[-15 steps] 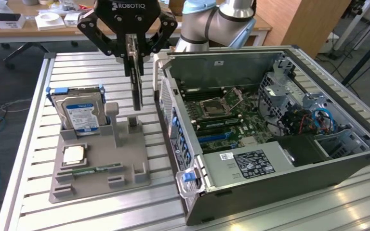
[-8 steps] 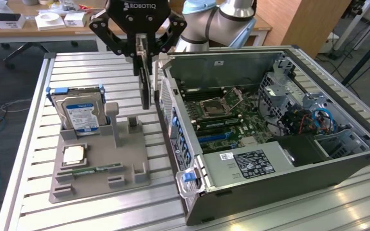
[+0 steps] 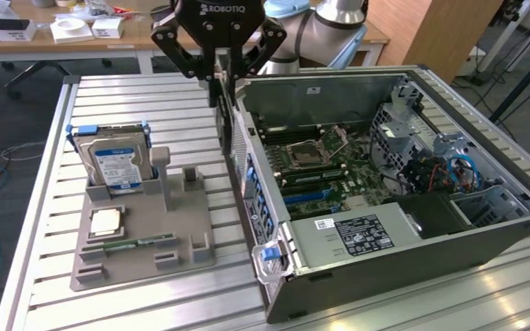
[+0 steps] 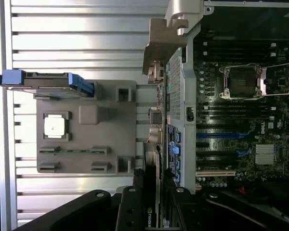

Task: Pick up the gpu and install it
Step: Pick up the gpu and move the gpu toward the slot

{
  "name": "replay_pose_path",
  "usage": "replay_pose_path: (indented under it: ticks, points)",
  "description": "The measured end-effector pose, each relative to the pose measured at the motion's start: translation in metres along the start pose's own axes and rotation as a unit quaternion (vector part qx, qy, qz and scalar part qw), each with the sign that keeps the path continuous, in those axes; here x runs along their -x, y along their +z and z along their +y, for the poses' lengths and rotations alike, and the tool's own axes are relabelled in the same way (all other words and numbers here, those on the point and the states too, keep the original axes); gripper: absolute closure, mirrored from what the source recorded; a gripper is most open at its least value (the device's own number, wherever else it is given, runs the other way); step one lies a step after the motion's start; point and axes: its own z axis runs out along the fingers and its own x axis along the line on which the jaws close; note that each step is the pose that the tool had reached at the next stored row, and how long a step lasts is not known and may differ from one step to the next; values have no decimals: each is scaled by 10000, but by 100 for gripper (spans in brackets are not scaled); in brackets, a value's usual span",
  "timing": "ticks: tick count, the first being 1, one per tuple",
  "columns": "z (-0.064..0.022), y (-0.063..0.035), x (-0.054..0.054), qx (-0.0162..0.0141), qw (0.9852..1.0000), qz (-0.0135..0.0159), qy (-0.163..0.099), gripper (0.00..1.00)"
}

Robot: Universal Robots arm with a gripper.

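Note:
My gripper (image 3: 219, 67) hangs above the back edge of the open computer case (image 3: 486, 238), shut on the gpu (image 3: 218, 93). The gpu is a thin dark card held on edge, pointing down between the fingers. In the wrist view the gripper (image 4: 152, 195) clamps the card (image 4: 151, 215), which carries a green logo. The card's silver end bracket (image 4: 163, 43) reaches out over the case's rear wall. The card sits above the boundary between the table and the motherboard (image 4: 241, 120), beside the expansion slots (image 4: 216, 172).
A grey parts holder (image 3: 187, 238) lies on the slatted table at the exterior view's left. It carries an upright hard drive (image 3: 113, 162), a CPU (image 3: 105, 221) and a green memory stick (image 3: 136, 243). Inside the case are a power supply (image 3: 357, 231) and cables (image 3: 449, 172).

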Motion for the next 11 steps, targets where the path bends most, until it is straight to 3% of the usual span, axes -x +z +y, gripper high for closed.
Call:
replay_pose_path:
  ticks: [11]
  points:
    - [13, 9, 408, 22, 10000, 0, 0, 74]
